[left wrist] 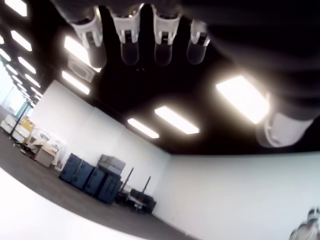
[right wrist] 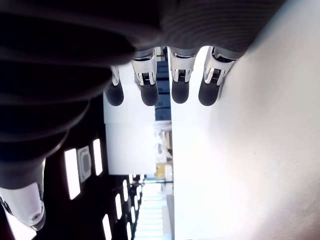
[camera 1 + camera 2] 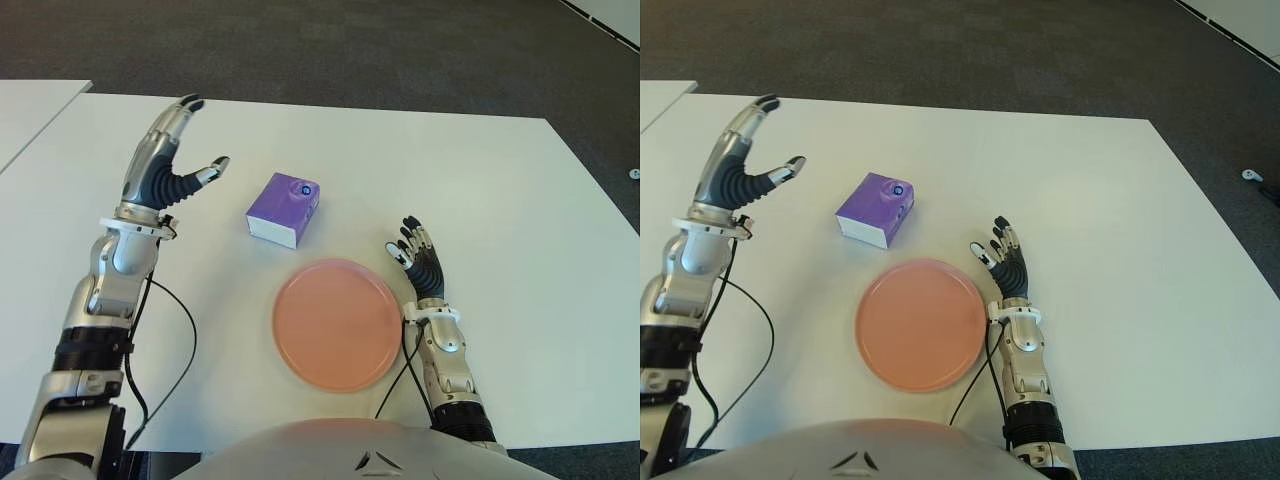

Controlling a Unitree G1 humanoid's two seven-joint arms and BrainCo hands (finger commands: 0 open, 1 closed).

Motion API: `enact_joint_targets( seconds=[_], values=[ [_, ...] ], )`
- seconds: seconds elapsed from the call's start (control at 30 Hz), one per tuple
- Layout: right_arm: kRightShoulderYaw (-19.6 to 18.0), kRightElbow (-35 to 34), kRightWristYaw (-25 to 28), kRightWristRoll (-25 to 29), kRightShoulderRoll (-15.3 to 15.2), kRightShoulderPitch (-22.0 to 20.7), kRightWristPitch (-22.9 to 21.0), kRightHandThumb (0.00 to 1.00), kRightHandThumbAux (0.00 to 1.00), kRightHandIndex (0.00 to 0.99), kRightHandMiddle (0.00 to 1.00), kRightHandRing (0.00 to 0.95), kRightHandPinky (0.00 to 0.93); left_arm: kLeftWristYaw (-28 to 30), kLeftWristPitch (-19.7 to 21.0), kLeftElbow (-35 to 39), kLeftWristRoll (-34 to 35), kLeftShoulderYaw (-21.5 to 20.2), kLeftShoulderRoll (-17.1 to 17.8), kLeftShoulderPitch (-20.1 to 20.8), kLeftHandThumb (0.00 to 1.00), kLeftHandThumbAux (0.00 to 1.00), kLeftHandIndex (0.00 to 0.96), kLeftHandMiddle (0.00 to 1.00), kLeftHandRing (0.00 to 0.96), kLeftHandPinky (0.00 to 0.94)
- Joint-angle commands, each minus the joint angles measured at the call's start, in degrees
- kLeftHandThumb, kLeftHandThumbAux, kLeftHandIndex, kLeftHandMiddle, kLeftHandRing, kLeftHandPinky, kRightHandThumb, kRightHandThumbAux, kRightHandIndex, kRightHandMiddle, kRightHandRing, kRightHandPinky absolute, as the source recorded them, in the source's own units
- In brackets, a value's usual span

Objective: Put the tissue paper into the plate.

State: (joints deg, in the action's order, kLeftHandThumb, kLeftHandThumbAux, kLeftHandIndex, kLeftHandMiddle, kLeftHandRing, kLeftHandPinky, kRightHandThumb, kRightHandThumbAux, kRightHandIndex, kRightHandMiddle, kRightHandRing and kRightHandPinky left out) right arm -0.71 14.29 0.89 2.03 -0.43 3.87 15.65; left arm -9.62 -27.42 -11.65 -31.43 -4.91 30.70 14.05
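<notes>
- Left hand [image 3: 170,150], fingers spread and empty, raised left of the purple rectangular tissue pack [image 3: 284,208].
- Right hand [image 3: 420,262], fingers extended and empty, beside the round pink plate [image 3: 338,323] on the white table [image 3: 520,220].

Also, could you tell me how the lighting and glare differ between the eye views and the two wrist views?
Eye views: even light on the white table, only soft shadows beside the purple tissue box and pink plate. Left wrist view: ceiling lights bloom behind the left hand. Right wrist view: the table is washed out, and the right hand is mostly silhouetted.
</notes>
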Motion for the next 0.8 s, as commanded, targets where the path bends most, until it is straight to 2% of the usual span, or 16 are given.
enact_joint_targets(
  seconds=[0.03, 0.2, 0.37, 0.5, 0.7, 0.8],
  values=[
    [0.1, 3.7, -0.4, -0.5, 0.4, 2.6, -4.1, 0.000, 0.600, 0.000, 0.000, 0.000, 0.000, -1.9, -0.3, -2.8, -6.9, 4.0, 3.0, 1.7, 0.157, 0.400, 0.000, 0.000, 0.000, 0.000],
    [0.0, 3.8, -0.5, -0.4, 0.7, 2.6, -4.1, 0.000, 0.601, 0.000, 0.000, 0.000, 0.000, -2.2, 0.3, -4.3, -12.2, 8.4, 4.9, 4.4, 0.191, 0.336, 0.000, 0.000, 0.000, 0.000],
    [0.0, 3.9, -0.7, -0.4, 0.9, 2.5, -4.3, 0.000, 0.600, 0.000, 0.000, 0.000, 0.000, -4.1, -1.3, -6.9, -15.4, 12.0, 6.2, 6.8, 0.171, 0.337, 0.000, 0.000, 0.000, 0.000],
    [0.0, 4.1, -1.1, -0.5, 1.1, 2.3, -4.5, 0.000, 0.597, 0.000, 0.000, 0.000, 0.000, -6.9, -2.9, -11.4, -20.7, 17.3, 6.8, 10.4, 0.156, 0.326, 0.000, 0.000, 0.000, 0.000],
    [0.1, 4.2, -1.3, -0.6, 1.2, 2.1, -4.5, 0.004, 0.597, 0.000, 0.000, 0.000, 0.000, -10.3, -4.3, -16.2, -24.5, 22.3, 7.2, 13.9, 0.127, 0.307, 0.000, 0.000, 0.000, 0.000],
    [0.1, 4.6, -1.2, -0.5, 1.3, 1.8, -4.4, 0.004, 0.597, 0.000, 0.000, 0.000, 0.000, -9.2, -6.5, -21.0, -26.1, 26.8, 6.4, 15.9, 0.099, 0.284, 0.000, 0.000, 0.000, 0.000]
  ],
)
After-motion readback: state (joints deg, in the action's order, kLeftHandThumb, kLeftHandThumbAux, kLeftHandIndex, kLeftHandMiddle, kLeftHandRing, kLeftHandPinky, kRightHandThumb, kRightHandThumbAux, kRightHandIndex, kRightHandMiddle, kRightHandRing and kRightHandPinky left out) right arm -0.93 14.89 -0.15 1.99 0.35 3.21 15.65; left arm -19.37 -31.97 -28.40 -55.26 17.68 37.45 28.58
